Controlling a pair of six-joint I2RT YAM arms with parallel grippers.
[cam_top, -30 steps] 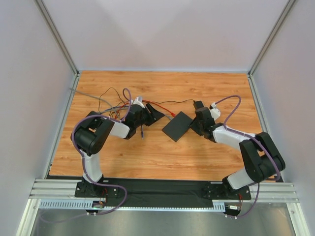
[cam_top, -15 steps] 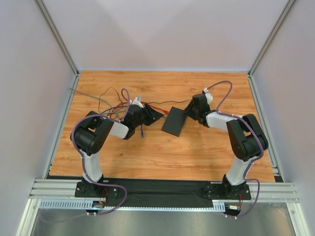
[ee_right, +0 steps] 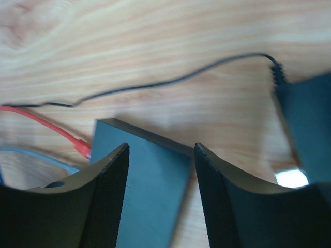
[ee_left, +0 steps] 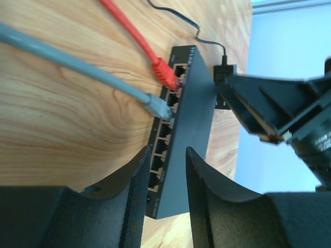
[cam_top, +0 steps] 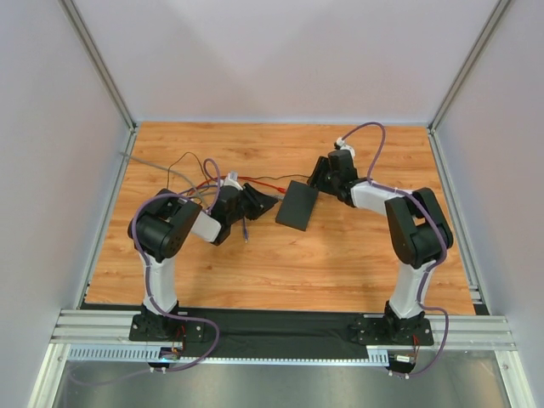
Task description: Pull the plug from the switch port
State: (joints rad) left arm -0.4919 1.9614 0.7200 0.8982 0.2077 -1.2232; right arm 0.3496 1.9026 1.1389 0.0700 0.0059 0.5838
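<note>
From above: a wooden table (cam_top: 340, 255) with the black switch (cam_top: 297, 206) lying flat near its middle, turned at a slant. The left gripper (cam_top: 265, 202) points at the switch's left edge, just beside it. The right gripper (cam_top: 320, 176) sits at the switch's far right corner. A red cable (cam_top: 263, 182) and a grey cable (cam_top: 149, 161) run off to the far left.

Left wrist view: the left gripper (ee_left: 166, 152) has its fingers (ee_left: 135, 199) a narrow gap apart, holding nothing, aimed at the switch's (ee_left: 189, 129) row of ports. A red plug (ee_left: 165, 72) and a grey plug (ee_left: 158, 107) sit in ports with an empty one between them. A thin black lead (ee_left: 181, 20) runs to a black block beyond the switch's far end. The right gripper (ee_left: 274, 113) is close to that end.

Right wrist view: the right gripper (ee_right: 161, 150) has its fingers (ee_right: 217, 199) spread wide and empty. A corner of the switch (ee_right: 150, 181) shows between them. The red cable (ee_right: 51, 126) reaches its left edge, and the black lead (ee_right: 155, 85) crosses the wood beyond. A dark blurred shape on the right cannot be made out.
</note>
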